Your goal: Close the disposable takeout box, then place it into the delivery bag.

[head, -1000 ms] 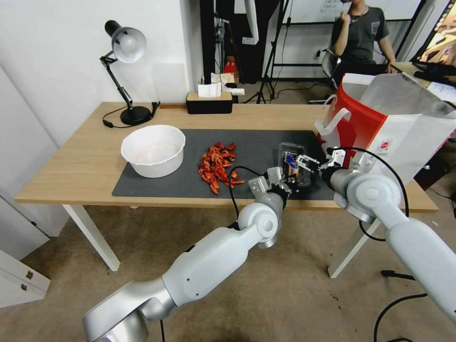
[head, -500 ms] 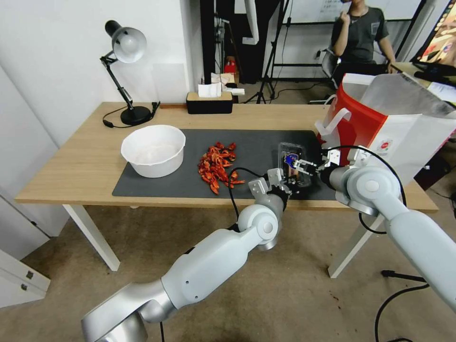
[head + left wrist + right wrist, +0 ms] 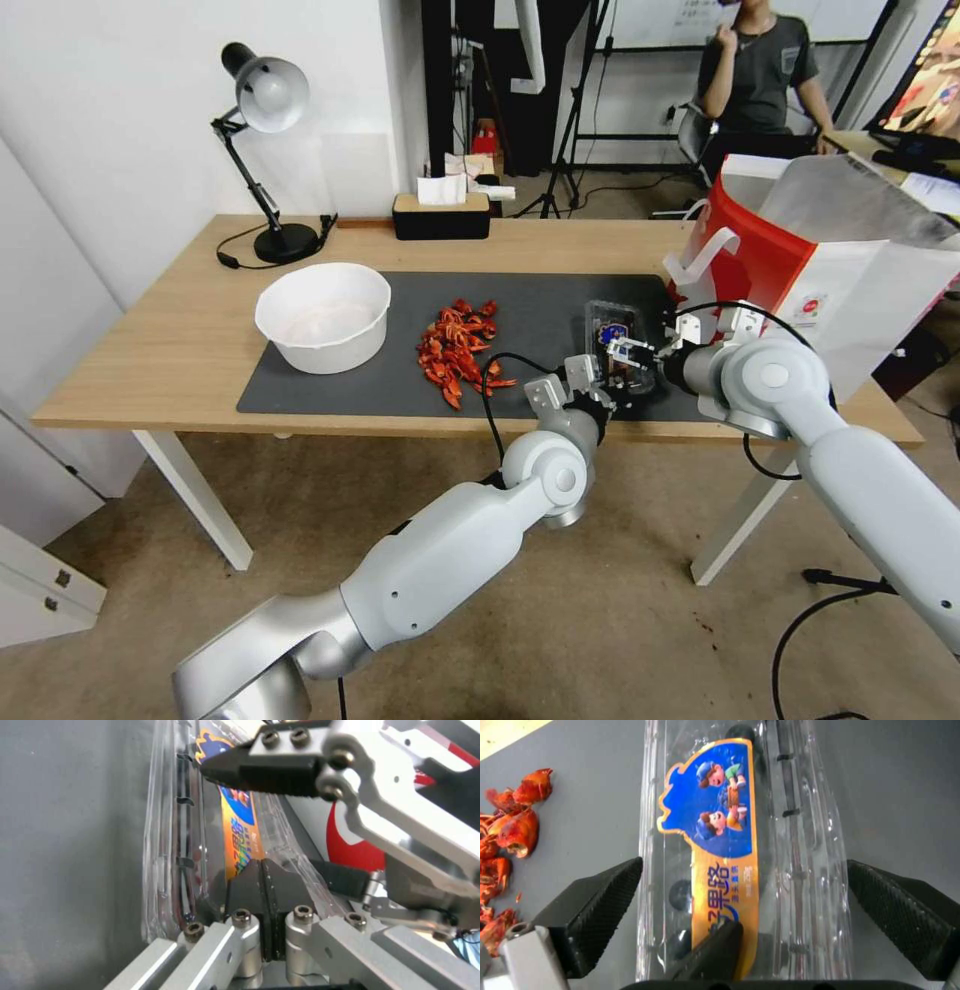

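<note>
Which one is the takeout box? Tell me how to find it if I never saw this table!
Find the dark grey mat on the wooden table. Go to the mat's end nearest the big red-and-white delivery bag, where the left gripper and right gripper meet. The takeout box is the small see-through plastic case with a blue-and-orange cartoon label, unlike the round white bowl or the red shells.

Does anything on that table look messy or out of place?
Yes: a heap of red crayfish shells lies loose on the dark grey mat, beside the round white bowl, not in it. The big red-and-white paper bag also leans off upright.
</note>
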You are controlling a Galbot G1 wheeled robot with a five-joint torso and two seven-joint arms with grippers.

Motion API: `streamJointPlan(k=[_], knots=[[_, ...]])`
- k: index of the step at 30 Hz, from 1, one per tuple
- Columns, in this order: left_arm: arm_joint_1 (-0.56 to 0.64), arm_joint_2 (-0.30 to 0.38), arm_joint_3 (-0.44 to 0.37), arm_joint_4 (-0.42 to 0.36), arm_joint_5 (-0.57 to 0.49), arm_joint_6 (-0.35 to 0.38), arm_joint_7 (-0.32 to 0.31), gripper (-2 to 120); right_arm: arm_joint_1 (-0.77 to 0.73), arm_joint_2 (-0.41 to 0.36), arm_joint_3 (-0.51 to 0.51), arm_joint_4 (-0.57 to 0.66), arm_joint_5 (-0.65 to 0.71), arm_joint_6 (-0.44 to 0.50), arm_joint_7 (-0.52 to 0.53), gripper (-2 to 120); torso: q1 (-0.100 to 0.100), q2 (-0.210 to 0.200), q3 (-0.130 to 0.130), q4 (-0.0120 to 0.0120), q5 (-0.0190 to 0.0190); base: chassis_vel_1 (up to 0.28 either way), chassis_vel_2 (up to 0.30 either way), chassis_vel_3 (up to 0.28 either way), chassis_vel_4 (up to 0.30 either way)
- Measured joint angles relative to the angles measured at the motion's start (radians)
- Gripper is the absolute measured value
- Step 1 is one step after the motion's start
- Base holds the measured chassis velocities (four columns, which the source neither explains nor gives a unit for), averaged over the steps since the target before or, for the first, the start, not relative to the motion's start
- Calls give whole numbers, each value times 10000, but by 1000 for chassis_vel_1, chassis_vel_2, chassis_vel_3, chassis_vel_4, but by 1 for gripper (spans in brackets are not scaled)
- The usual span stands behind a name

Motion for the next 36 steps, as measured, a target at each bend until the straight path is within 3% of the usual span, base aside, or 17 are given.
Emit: streamJointPlan(k=[33,36], knots=[[-2,-153,81,48,-16,-49,0,0,542,107,-214,-743,528,-424,59,100,0,0,-1,0,-2,0,0,0,0],[-2,-148,85,40,-18,-51,-2,0,528,101,-180,-748,540,-432,53,96,-1,1,-2,-3,-3,0,0,0,0]])
